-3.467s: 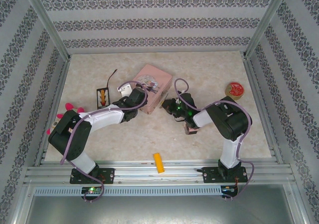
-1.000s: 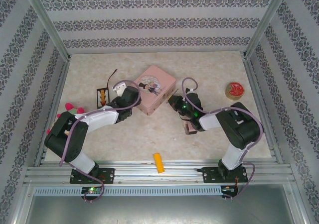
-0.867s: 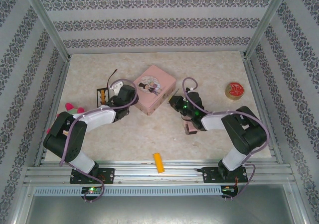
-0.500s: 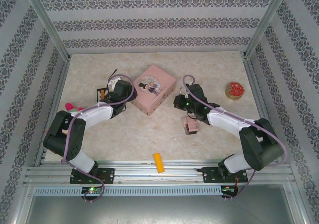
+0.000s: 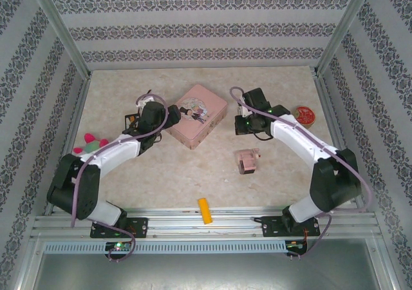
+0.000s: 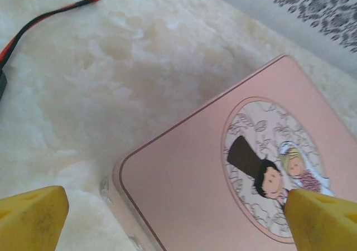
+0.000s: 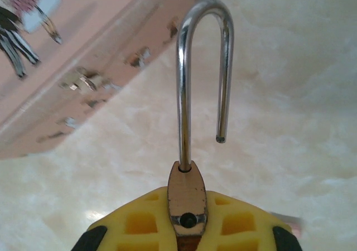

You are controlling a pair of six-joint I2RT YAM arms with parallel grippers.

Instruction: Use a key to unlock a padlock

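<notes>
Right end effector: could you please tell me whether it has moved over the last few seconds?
Yes. The right end effector, holding the padlock, moved farther back and right, nearer the tape roll.

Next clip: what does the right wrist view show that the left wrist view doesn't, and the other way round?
Right wrist, not left wrist: the padlock, its shackle free at one end, clamped in the right gripper. Left wrist, not right wrist: the faces of the couple pictured on the tin lid, a red-and-black wire, and the open left gripper. Both: the pink tin on the pale table.
</notes>
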